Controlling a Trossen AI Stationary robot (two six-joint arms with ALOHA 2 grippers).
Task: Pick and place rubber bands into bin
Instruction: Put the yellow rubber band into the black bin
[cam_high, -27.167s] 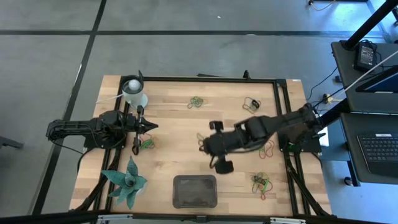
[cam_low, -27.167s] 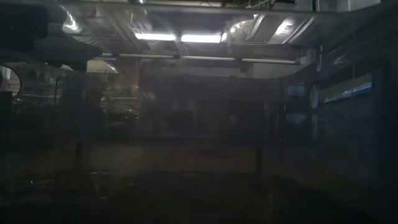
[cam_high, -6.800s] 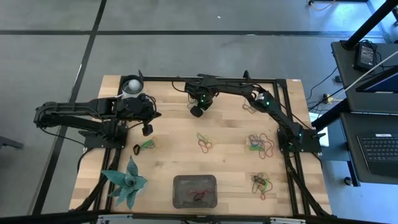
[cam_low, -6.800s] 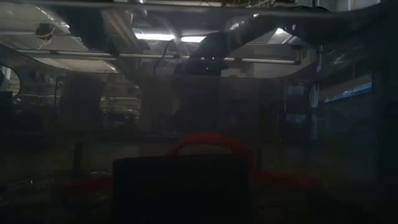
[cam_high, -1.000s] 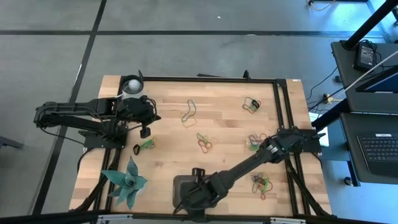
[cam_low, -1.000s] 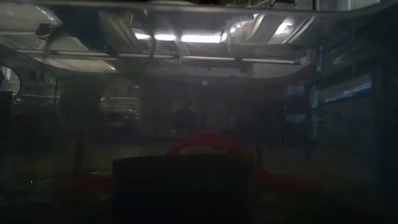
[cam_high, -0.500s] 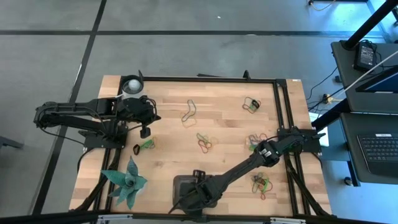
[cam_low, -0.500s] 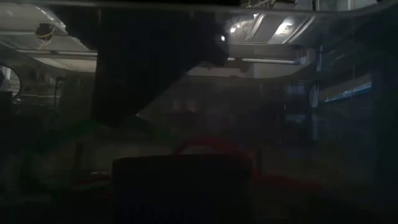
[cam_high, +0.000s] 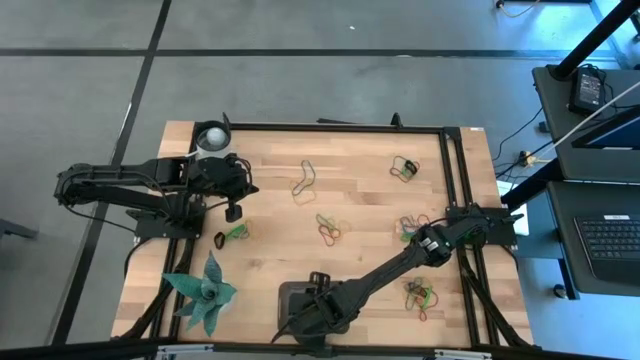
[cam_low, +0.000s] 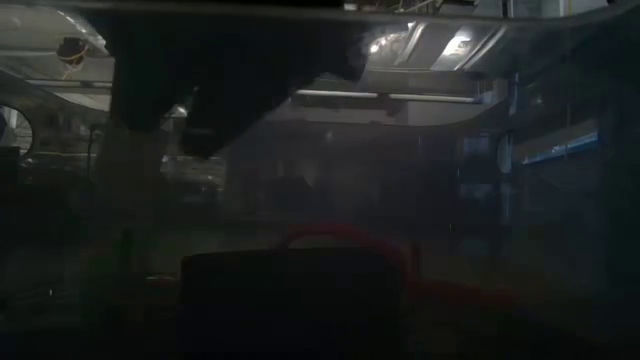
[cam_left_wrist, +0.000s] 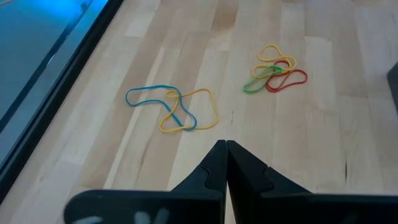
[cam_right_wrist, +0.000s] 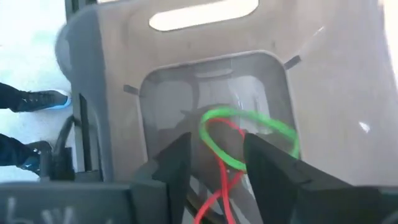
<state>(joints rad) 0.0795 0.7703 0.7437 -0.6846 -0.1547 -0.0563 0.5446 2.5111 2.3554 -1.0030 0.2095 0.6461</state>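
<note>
From above, the right arm hides most of the bin (cam_high: 288, 298). Its wrist view shows the right gripper (cam_right_wrist: 214, 155) spread apart over a green rubber band (cam_right_wrist: 249, 140) there; the left gripper (cam_left_wrist: 225, 149) is closed.

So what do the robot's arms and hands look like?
Both arms are black and jointed, like long thin bones bolted to the table's sides. The left hand ends in two dark pointed fingers that make a sharp beak shape. The right hand has two dark flat wedge-shaped fingers. The right arm has a pale patch at one joint.
</note>
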